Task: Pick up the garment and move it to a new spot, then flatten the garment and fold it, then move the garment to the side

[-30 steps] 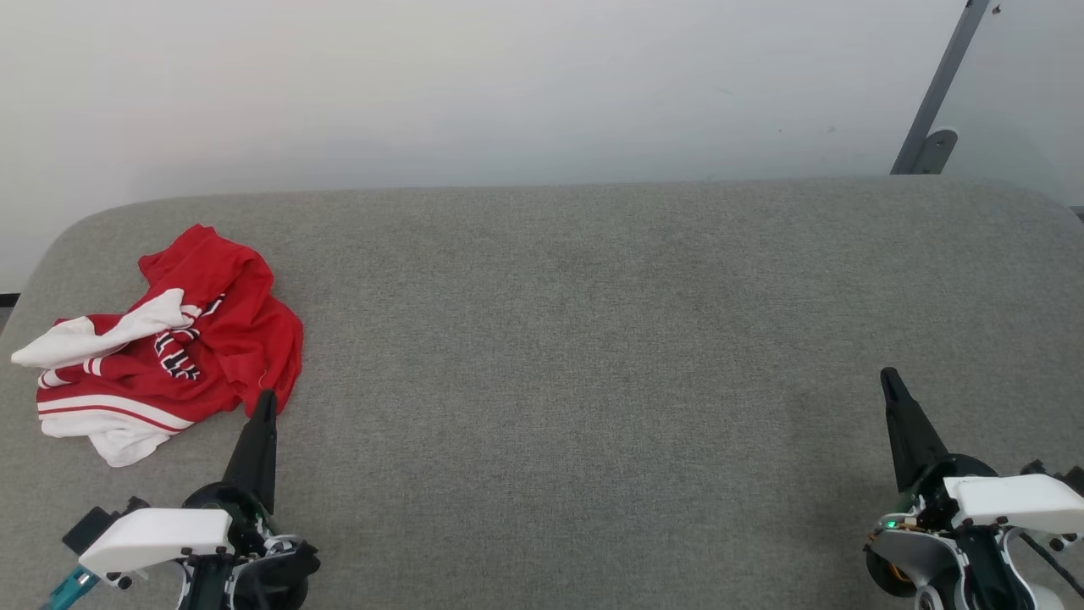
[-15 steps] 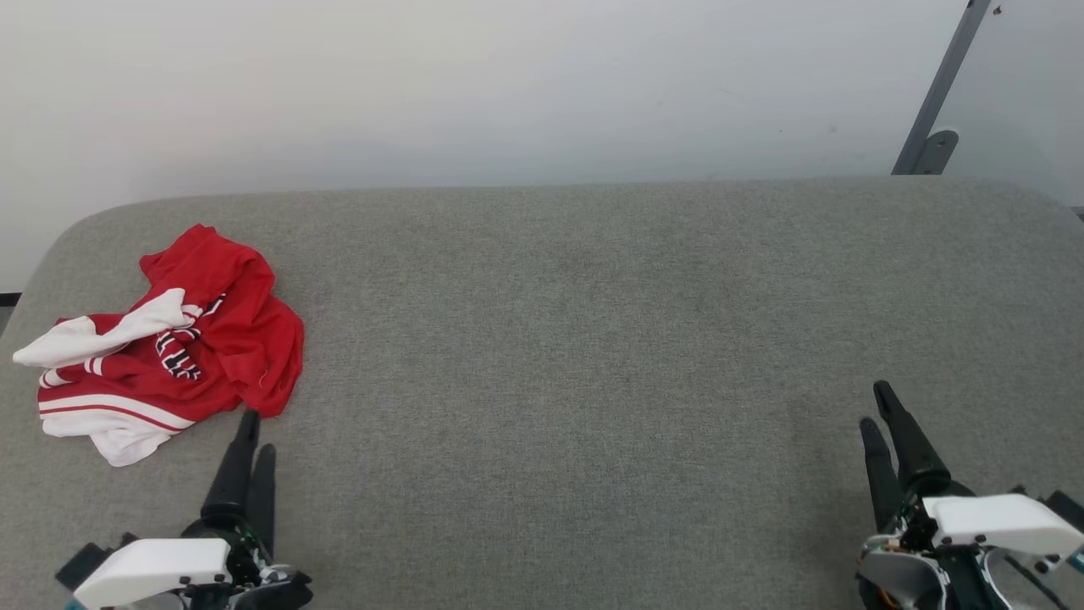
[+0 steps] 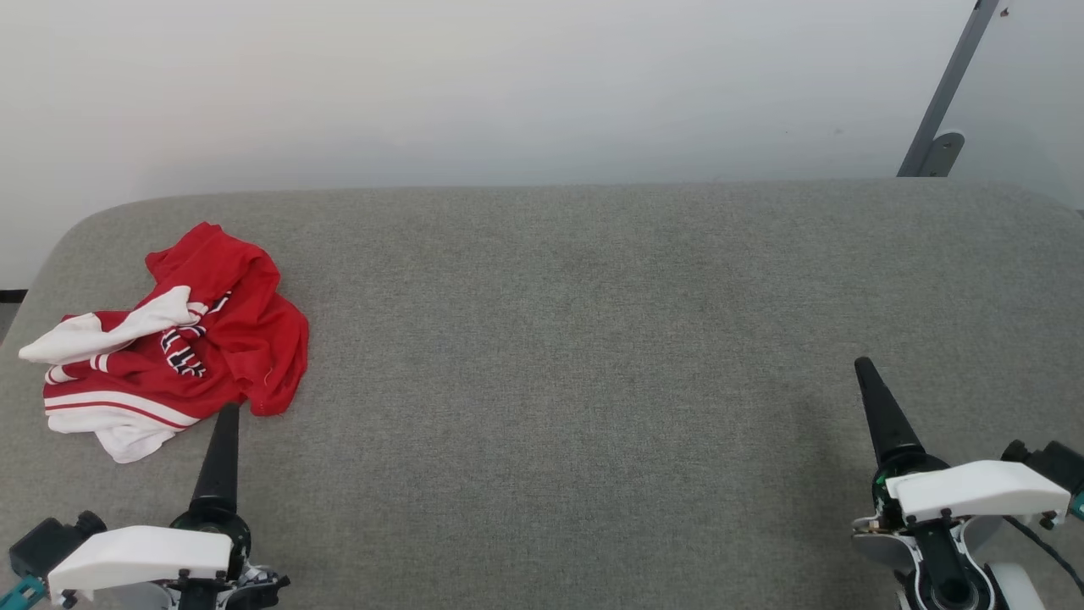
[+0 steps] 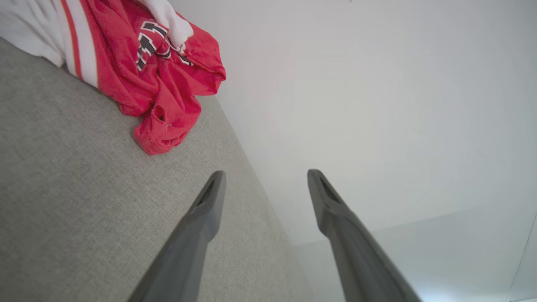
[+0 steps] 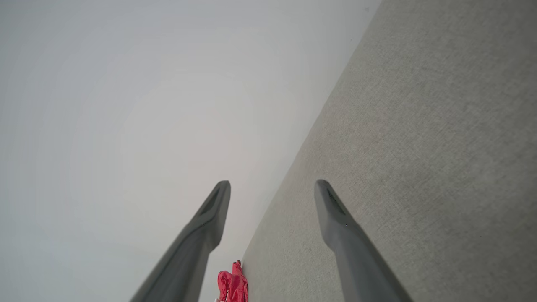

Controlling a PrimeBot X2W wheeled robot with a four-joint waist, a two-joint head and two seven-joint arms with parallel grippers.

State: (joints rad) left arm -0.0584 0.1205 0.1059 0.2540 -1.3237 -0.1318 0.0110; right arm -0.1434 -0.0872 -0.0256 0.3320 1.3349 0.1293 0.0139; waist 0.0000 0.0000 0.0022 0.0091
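Nothing of the task looks done yet: the crumpled red jersey-style T-shirt with white sleeves, striped trim and black lettering (image 3: 212, 339) lies in a heap at the far left of the grey fabric-covered tabletop (image 3: 593, 339), ungrasped. The left jaws hang spread and empty just beside its near red edge, not touching it, while the right jaws, likewise spread and empty, hover well apart over the tabletop's right side. Picking up, moving, flattening, folding and setting aside are all left to do

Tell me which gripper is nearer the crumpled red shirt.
The left gripper: open, its tips just short of the near red edge of the garment, while the right gripper stands open far across the grey surface.
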